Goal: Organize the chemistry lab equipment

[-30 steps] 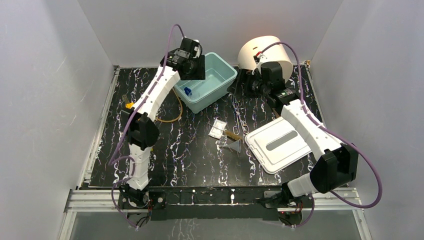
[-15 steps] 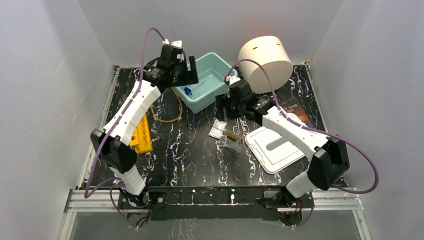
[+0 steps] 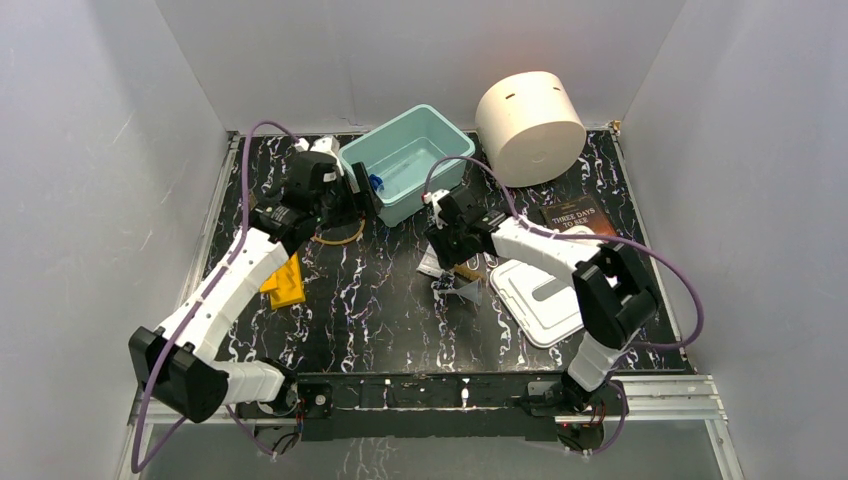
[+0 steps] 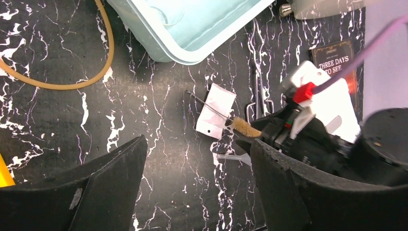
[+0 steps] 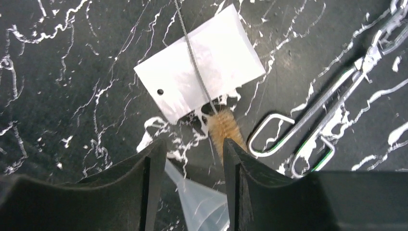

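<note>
A clear funnel (image 5: 207, 202) lies on the black marble table, its cone near the fingers of my right gripper (image 5: 193, 144). The jaws are open and above the table. Just beyond the fingers a thin wire-handled brush (image 5: 223, 127) lies across a clear flat packet (image 5: 199, 84). My left gripper (image 4: 198, 144) hangs open and empty above bare table, near the left side of the teal bin (image 3: 440, 115). A blue-capped tube (image 3: 375, 183) lies in the bin. Amber tubing (image 4: 72, 84) loops on the table left of the bin.
Metal tongs (image 5: 312, 125) lie right of the brush. A white lid (image 3: 545, 295) sits at the right, with a dark book (image 3: 580, 215) behind it. The big cream cylinder (image 3: 530, 112) is at the back right. A yellow rack (image 3: 287, 280) lies under the left arm.
The left gripper has drawn back from over the bin, down to its left, and opened wider. The right gripper swung from the cylinder to near the funnel, and its jaws narrowed.
</note>
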{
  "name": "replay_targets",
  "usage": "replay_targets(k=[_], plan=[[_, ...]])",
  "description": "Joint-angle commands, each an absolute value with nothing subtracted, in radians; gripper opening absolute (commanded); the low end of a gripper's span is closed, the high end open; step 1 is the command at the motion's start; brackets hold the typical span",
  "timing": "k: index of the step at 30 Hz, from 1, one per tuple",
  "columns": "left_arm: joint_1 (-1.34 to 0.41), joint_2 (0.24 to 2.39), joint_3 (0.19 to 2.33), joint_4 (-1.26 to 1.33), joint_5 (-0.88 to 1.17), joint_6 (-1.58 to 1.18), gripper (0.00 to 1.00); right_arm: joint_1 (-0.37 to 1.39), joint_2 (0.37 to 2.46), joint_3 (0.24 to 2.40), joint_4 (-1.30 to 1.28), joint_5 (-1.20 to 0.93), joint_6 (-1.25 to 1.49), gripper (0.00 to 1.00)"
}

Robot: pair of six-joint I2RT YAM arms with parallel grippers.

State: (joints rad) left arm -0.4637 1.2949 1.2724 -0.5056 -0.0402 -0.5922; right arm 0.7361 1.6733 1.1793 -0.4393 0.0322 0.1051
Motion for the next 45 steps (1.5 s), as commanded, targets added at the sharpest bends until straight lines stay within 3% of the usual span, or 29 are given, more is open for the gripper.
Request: replay_targets(k=[1, 4, 18, 27, 36, 43, 45], plan=[[-0.456, 1.233, 1.246, -0.479, -0.11, -0.624, 0.78, 0.737, 1.743, 1.213, -0.34, 0.023, 0.031, 0.5], [-0.454, 1.229, 1.256, -0.514, -0.145, -0.618, 0.8, 0.737, 1.788, 1.236, -0.319, 0.018, 0.003, 0.46], [-0.451, 1.228, 1.259, -0.534, -0.164, -0.609, 0.82, 0.738, 1.861, 1.233, -0.275, 0.026, -0.169, 0.46], [-0.446, 1.239, 1.269, -0.537, -0.166, -0.609, 0.82, 0.738, 1.887, 1.263, -0.285, 0.023, -0.236, 0.52], [-0.44, 1.236, 1.266, -0.537, -0.166, -0.617, 0.82, 0.741, 1.883, 1.254, -0.298, -0.05, -0.271, 0.29], [-0.436, 1.224, 1.261, -0.548, -0.173, -0.62, 0.83, 0.74, 1.918, 1.265, -0.305, -0.065, -0.286, 0.29], [-0.435, 1.221, 1.261, -0.549, -0.173, -0.624, 0.83, 0.742, 1.923, 1.278, -0.307, -0.047, -0.286, 0.19]])
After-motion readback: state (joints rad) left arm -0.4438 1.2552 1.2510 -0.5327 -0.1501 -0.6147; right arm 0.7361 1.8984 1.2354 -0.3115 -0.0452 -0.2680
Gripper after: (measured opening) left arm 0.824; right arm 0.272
